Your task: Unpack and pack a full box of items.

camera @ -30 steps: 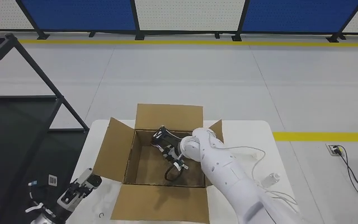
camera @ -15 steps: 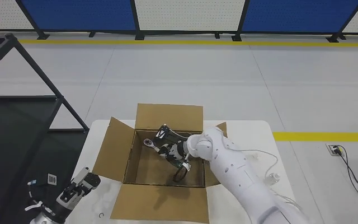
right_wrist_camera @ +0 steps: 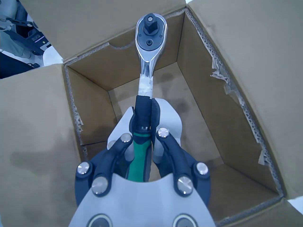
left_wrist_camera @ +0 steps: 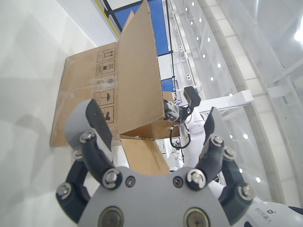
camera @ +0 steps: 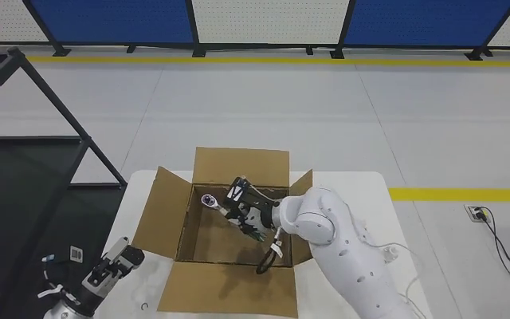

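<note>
An open cardboard box (camera: 239, 163) stands on the white table (camera: 351, 187) with its flaps spread. My right gripper (camera: 241, 210) hangs over the box's middle, shut on the black and green handle of a ratchet wrench (camera: 210, 201). In the right wrist view the gripper (right_wrist_camera: 144, 109) clamps the handle, and the wrench's chrome head (right_wrist_camera: 151, 36) points at a box corner. The box floor (right_wrist_camera: 189, 119) below looks bare. My left gripper (camera: 123, 257) stands open near the table's front left corner. In the left wrist view its gripper (left_wrist_camera: 153, 116) holds nothing and faces the box (left_wrist_camera: 139, 72).
A black metal frame (camera: 72, 159) stands just left of the table. A white cable hangs from my right arm, and a clear plastic item lies on the table at the right. A small dark ring (camera: 143, 305) lies near the front edge.
My right gripper has risen out of the box and shifted left with the ratchet wrench; the chrome head now shows above the box's left side. The left arm has hardly moved.
</note>
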`<state>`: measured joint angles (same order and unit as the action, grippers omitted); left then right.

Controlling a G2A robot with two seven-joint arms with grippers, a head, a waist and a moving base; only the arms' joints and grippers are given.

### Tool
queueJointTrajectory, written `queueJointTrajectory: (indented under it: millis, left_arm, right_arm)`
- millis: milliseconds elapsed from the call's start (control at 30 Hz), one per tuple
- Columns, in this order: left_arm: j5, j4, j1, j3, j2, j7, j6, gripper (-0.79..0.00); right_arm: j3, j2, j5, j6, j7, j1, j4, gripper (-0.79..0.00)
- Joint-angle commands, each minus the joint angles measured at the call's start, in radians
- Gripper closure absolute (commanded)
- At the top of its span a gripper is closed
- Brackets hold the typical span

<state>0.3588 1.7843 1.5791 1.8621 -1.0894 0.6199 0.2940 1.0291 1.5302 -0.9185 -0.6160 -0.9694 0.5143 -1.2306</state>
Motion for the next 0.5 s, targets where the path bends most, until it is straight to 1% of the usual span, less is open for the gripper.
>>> queueJointTrajectory:
  millis: [0, 467]
  left_arm:
    - [0.003, -0.004, -0.001, 0.001, 0.000, -0.001, 0.001, -0.785]
    - [-0.002, -0.015, -0.005, 0.000, 0.001, -0.007, 0.000, -0.785]
  right_arm:
    - [-0.001, 0.000, 0.000, -0.002, 0.011, -0.001, 0.015, 0.000]
    - [-0.003, -0.001, -0.008, 0.006, 0.016, 0.006, 0.016, 0.000]
